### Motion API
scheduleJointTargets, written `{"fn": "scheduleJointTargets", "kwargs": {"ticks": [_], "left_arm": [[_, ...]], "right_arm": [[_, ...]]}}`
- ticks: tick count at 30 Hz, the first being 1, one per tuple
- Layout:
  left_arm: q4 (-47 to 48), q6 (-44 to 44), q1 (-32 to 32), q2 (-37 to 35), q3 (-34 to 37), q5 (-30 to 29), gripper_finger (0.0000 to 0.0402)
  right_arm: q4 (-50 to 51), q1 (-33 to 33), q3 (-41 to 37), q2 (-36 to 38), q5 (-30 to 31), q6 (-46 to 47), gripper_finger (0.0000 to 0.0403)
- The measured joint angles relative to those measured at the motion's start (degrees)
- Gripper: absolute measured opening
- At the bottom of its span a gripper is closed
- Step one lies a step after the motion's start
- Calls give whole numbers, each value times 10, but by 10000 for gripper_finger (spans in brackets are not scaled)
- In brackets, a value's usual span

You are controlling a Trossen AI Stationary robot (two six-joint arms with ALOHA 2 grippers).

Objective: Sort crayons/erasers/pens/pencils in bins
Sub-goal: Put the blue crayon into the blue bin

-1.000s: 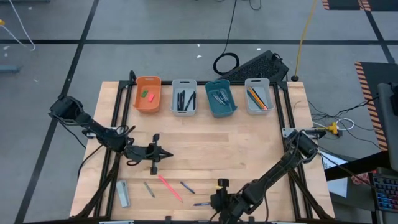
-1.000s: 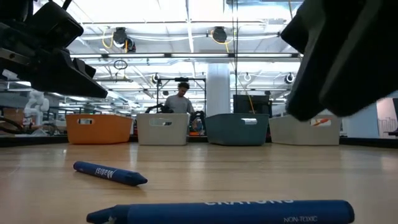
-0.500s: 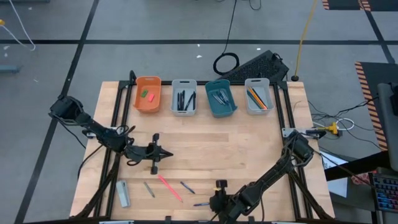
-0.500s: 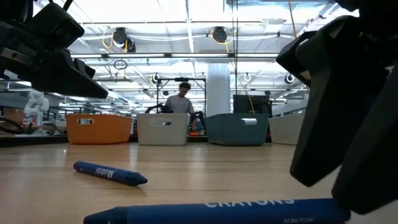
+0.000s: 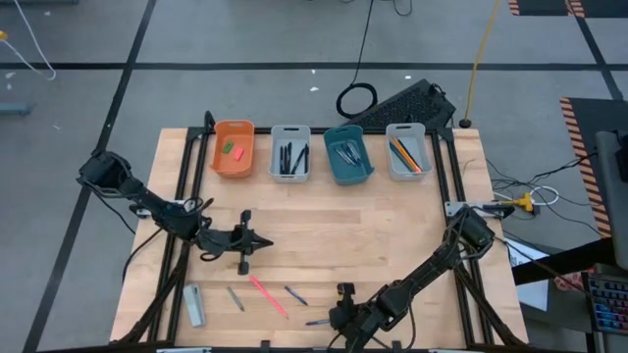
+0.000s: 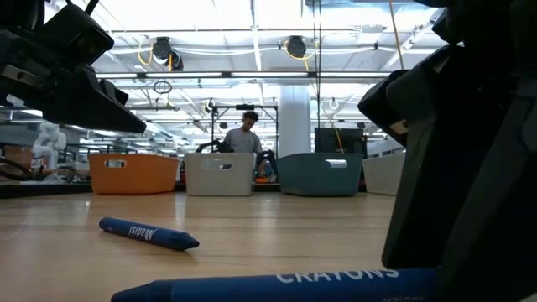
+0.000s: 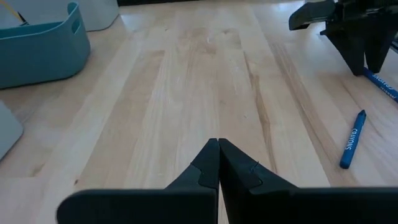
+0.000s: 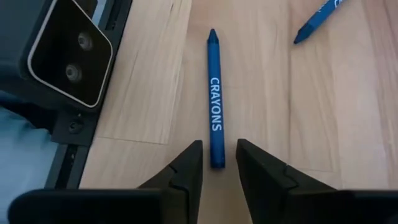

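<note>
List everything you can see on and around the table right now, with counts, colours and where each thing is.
bins: four, orange, grey, teal, grey, in a row along the far edge
erasers: two, green and pink-red, in the orange bin
blue crayons: two, near edge, close to the right hand
pink stick: one, near edge
grey pencil: one, near edge
grey block: one, near left corner
person: one, in the room behind the bins
left hand: shut, mid-table
right hand: open, over one blue crayon
</note>
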State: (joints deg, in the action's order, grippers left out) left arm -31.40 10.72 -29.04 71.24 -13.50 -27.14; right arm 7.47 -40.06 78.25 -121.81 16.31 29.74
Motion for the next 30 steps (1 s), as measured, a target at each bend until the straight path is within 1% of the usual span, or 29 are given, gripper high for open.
{"fn": "scheduleJointTargets", "kwargs": {"ticks": [3, 6, 9, 12, 18, 21, 26, 30], "left_arm": [[0, 0, 0, 0, 0, 0, 6], [0, 1, 0, 0, 0, 0, 8], [1, 1, 0, 0, 0, -3, 4], [1, 1, 0, 0, 0, -13, 4], [4, 1, 0, 0, 0, -16, 3], [9, 4, 0, 0, 0, -26, 5], [24, 14, 0, 0, 0, -64, 4], [31, 18, 0, 0, 0, -70, 6]], "right_arm": [[-1, 1, -5, 0, 0, -2, 79], [4, 2, -8, 1, 1, -3, 55], [19, 7, -8, 1, 1, -4, 31], [40, 14, -7, 0, -1, -3, 18], [47, 34, -9, 10, -12, -3, 27], [66, 43, -10, 27, 2, -4, 27], [117, 55, -12, 63, 29, -2, 24], [155, 61, -11, 100, 37, 11, 26]]}}
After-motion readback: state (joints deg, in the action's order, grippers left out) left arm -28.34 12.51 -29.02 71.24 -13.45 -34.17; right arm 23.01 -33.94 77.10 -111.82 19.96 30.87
